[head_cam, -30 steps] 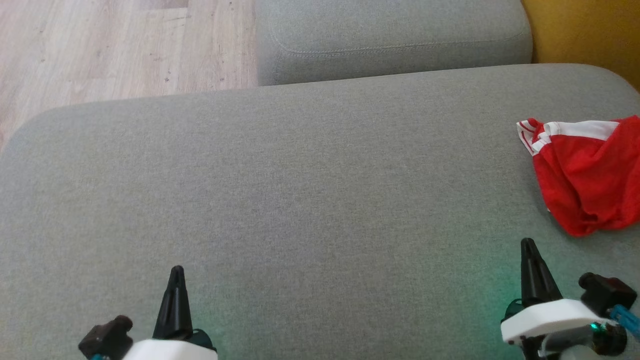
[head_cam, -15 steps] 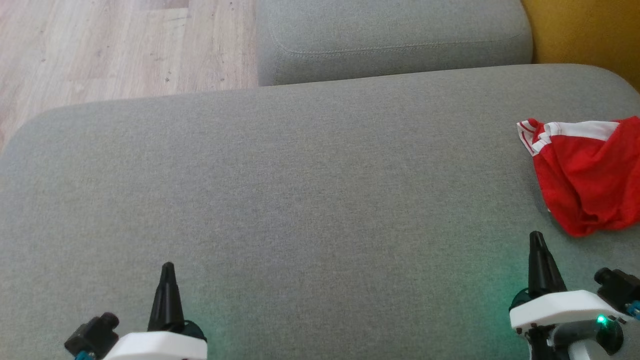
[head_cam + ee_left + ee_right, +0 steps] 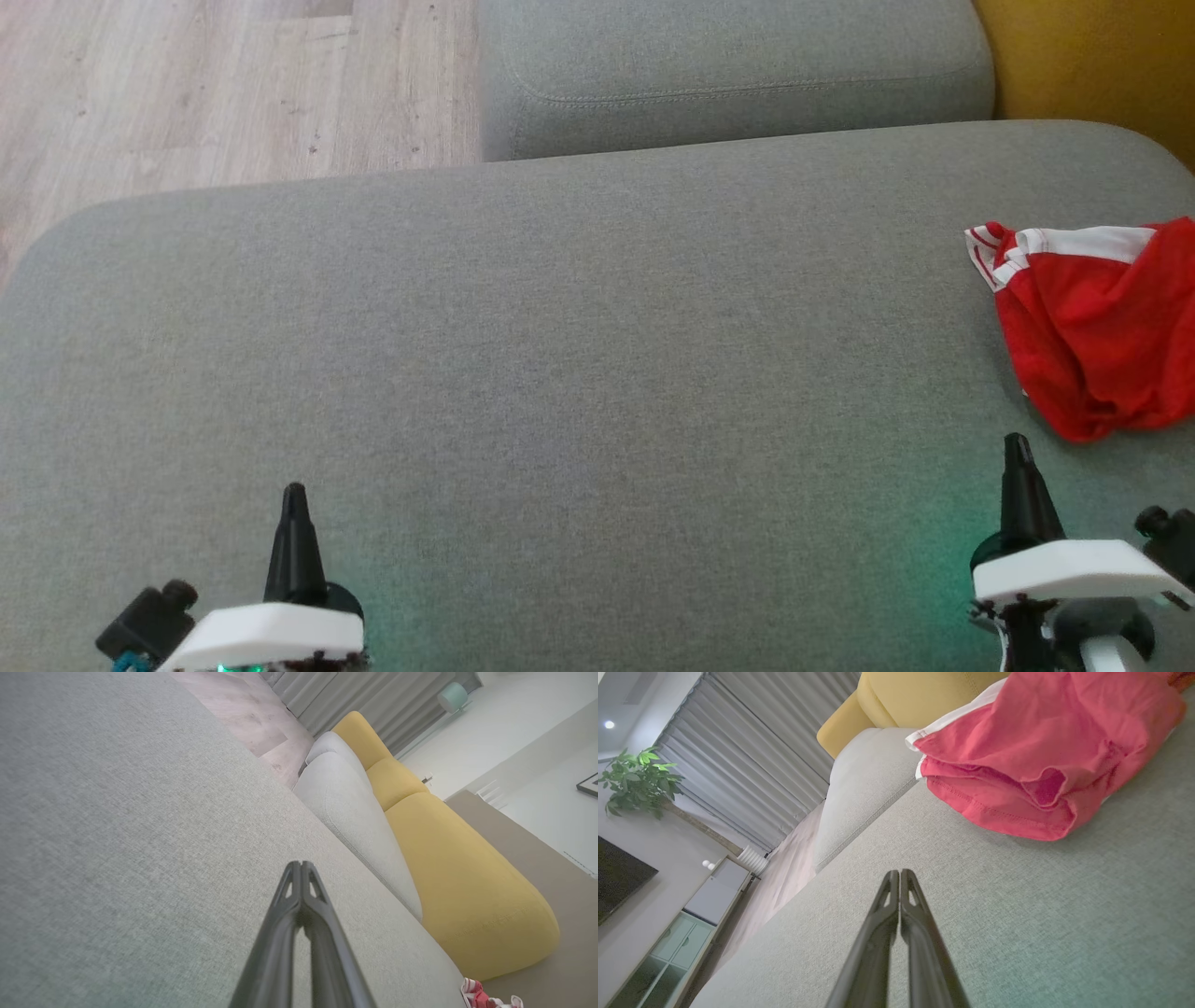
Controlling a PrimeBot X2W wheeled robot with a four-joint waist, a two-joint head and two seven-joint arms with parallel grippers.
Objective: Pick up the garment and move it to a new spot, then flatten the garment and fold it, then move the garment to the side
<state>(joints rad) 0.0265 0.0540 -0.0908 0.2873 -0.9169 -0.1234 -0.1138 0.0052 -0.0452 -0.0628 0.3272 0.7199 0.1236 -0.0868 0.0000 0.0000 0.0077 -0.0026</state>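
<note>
Grey sofa cushion [image 3: 560, 355] has our red garment [image 3: 1092, 327] bunched at its right edge, just ahead-right of the right tool [image 3: 1018, 446], not touching. Both tools are clenched and empty, with the left tool [image 3: 294, 493] well apart. From the right wrist we also get hem stitching, curtains [image 3: 752, 760] and a plant [image 3: 637, 772].

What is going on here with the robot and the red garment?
A two-armed robot faces a grey cushion. The garment lies crumpled at the cushion's right side, untouched. Both end effectors are shut and empty: the right end effector is just short of the garment, the left end effector far from it.
</note>
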